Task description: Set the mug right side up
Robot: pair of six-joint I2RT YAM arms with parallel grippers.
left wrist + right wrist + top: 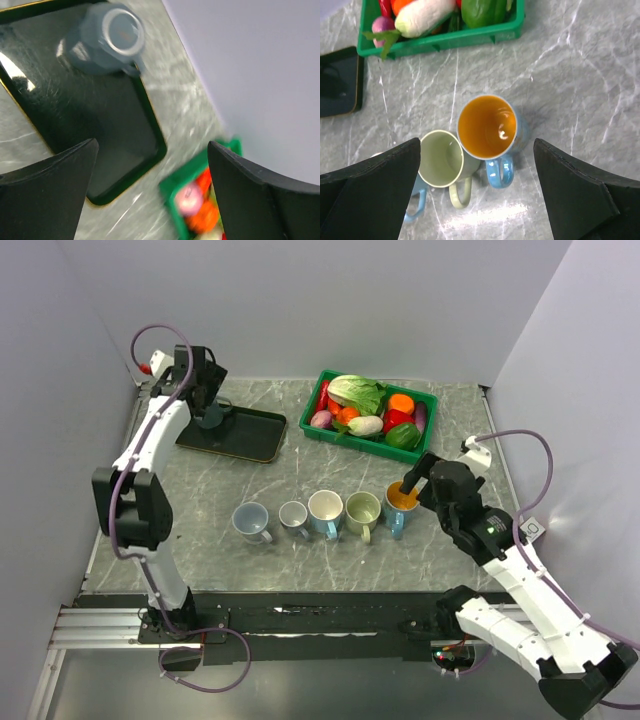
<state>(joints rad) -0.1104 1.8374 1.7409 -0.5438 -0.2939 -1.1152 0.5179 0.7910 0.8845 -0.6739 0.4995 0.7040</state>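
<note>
The left wrist view shows what the top view hides: the grey mug [107,37] is base-up, with its foot ring facing the camera. It stands at one end of the black tray [120,130], close to the rim. In the top view the left arm covers most of it, at the back left of the table [300,465]. The left gripper [152,147] is released, fingers wide apart above the tray and touching nothing. The mug lies beyond the fingertips, not between them.

In the right wrist view the right gripper [477,145] is also spread wide, over the orange-lined mug [487,127]. That mug stands mouth-up, and I see both fingers clear of it. The green mug [441,157] is just beside it, and their rims look like they touch.

Only the top view shows three more upright mugs [294,517] continuing the row to the left.

For room to move, the rest of the tray is bare. The side wall is near the tray's left end. The green basket [375,410] of vegetables is just right of the tray, with a narrow strip of table between. There is open marble between the tray and the mug row.
</note>
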